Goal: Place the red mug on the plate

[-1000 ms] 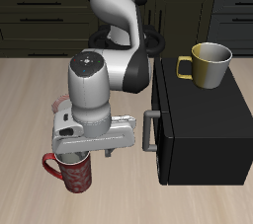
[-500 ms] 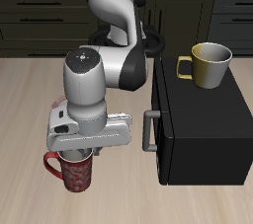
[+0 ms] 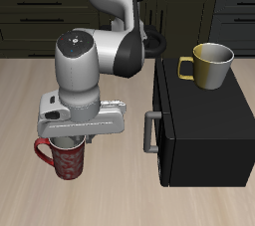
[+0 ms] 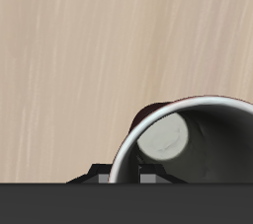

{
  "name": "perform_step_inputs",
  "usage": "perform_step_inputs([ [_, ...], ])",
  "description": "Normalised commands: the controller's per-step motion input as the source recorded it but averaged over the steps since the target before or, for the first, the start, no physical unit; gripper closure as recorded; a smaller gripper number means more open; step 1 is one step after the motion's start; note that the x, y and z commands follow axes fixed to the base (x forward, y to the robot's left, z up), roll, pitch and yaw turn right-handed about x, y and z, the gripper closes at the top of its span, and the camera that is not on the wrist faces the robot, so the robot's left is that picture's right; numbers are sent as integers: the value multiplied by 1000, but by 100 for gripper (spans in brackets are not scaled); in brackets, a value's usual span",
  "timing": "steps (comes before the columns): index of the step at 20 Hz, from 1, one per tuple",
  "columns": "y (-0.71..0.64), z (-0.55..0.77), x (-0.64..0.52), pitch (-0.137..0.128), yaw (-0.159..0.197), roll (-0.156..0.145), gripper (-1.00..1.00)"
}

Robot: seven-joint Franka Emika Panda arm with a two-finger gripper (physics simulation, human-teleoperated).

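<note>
The red mug [image 3: 68, 162], dark red and mottled with a loop handle, hangs upright under my gripper [image 3: 70, 143], which is shut on its rim. It hangs just above the table, with its handle pointing away from the black cabinet. In the wrist view the mug's rim and pale inside [image 4: 170, 141] fill the lower right of the frame, a dark red bit of the mug [image 4: 148, 115] shows past the rim, and bare wood lies beyond it. My fingers [image 4: 99, 175] show only as dark tips at the rim. The plate is hidden in both views.
A black cabinet [image 3: 204, 130] with a grey front handle [image 3: 149, 130] stands beside the arm. A yellow and white mug [image 3: 207, 64] sits on top of it. Dark kitchen cupboards [image 3: 40, 16] run along the back.
The arm has carried the red mug sideways, away from the black cabinet, and slightly upward. The grip on the rim is unchanged.
</note>
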Motion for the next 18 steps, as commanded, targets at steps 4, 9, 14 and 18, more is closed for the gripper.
perform_step_inputs([
  [4,-33,62,-327,-49,14,-20,100],
  [9,-89,88,-413,-74,24,-4,100],
  [14,-81,112,-457,-57,35,-11,100],
  [18,-94,61,-455,-75,47,-15,100],
])
